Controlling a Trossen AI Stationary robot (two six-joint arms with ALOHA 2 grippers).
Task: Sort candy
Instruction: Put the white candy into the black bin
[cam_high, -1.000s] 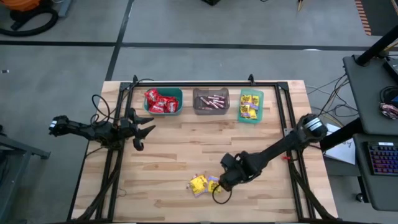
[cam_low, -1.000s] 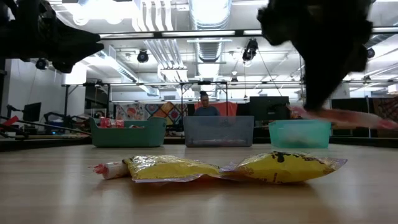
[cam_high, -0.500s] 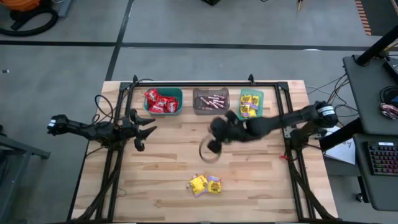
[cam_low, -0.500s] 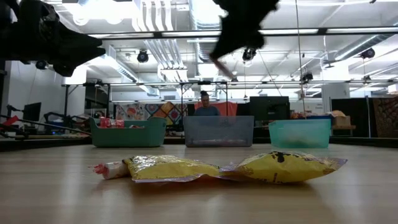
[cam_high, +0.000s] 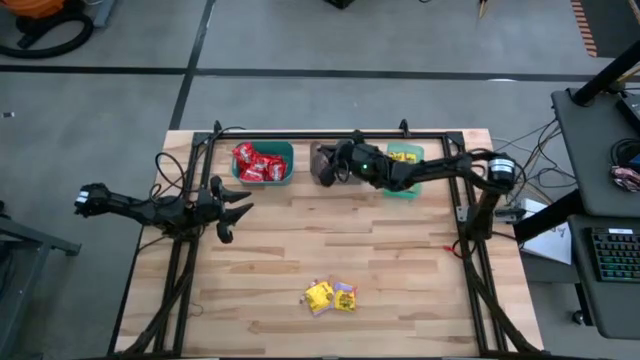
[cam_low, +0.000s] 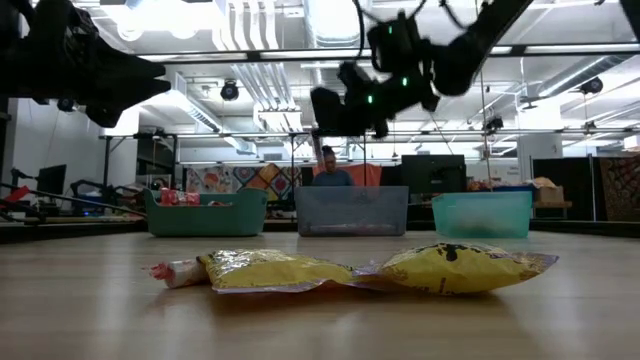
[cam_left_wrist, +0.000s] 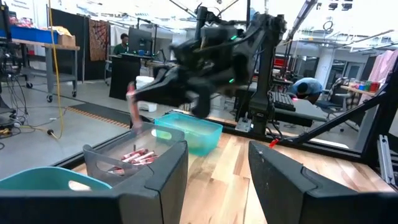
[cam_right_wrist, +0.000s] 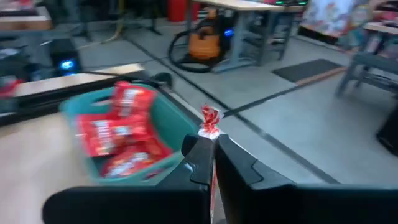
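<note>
The right hand (cam_high: 327, 166) hangs over the left part of the grey bin (cam_high: 339, 176) at the far edge of the table (cam_high: 400, 260), its two fingers (cam_right_wrist: 198, 155) pressed close together on a thin pinkish candy stick (cam_right_wrist: 210, 121), whose crinkled red end pokes out beyond the fingertips; in the left wrist view the same stick (cam_left_wrist: 132, 109) hangs down from that hand just above the grey bin (cam_left_wrist: 134, 163). The left hand (cam_high: 232, 211) waits above the left side of the table, near the teal bin (cam_high: 285, 178), with its fingers (cam_left_wrist: 155, 186) partly open and nothing between them. Three bins stand in a row along the far edge: the teal bin on the left holds a heap of red packets (cam_high: 259, 163), the grey bin in the middle holds more pinkish sticks (cam_high: 350, 161), and the green bin (cam_high: 402, 190) on the right holds yellow packets (cam_high: 401, 166). Out on the near middle of the table two yellow packets (cam_high: 320, 297) lie touching each other, and in the low view a small pinkish stick (cam_low: 178, 271) lies just beside the left one of the pair (cam_low: 272, 270), touching its end. A person (cam_low: 329, 170) is in the room behind the grey bin.
</note>
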